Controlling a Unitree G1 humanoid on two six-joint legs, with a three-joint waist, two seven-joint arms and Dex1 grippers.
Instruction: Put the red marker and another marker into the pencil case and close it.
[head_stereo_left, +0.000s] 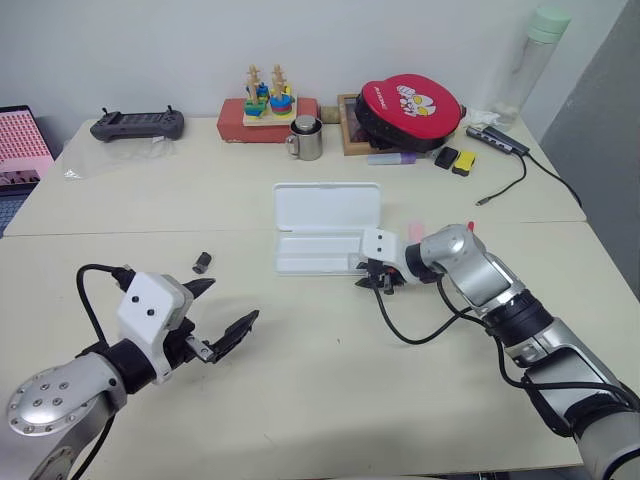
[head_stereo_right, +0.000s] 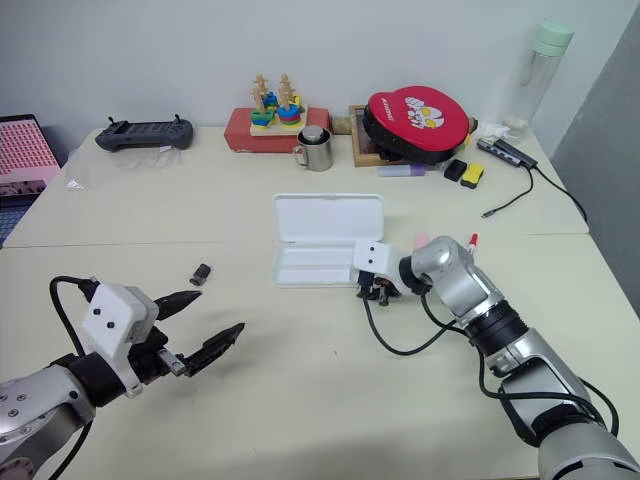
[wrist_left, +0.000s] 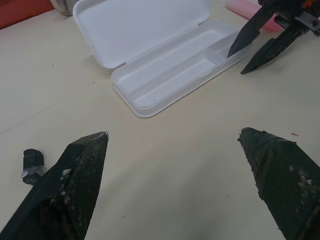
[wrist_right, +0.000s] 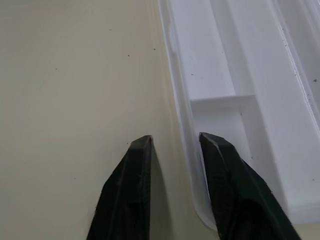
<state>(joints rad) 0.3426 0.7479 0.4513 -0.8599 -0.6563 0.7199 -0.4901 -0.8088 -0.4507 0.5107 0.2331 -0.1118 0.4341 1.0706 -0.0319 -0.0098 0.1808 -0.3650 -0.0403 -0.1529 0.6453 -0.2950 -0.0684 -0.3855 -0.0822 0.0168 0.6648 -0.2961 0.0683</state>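
On the cream table (head_stereo_left: 320, 400), the pencil case (head_stereo_left: 325, 240) lies open, lid flat toward the far side, tray empty. My right gripper (head_stereo_left: 384, 282) sits at the tray's right front corner, its fingers nearly closed: one finger (wrist_right: 227, 185) is over the case rim, the other on the table just outside, nothing held. The pink highlighter (wrist_left: 250, 10) and the red marker (head_stereo_left: 469, 227) lie just beyond my right wrist, largely hidden. My left gripper (head_stereo_left: 220, 315) hovers wide open and empty, near a small dark cap (head_stereo_left: 202, 262).
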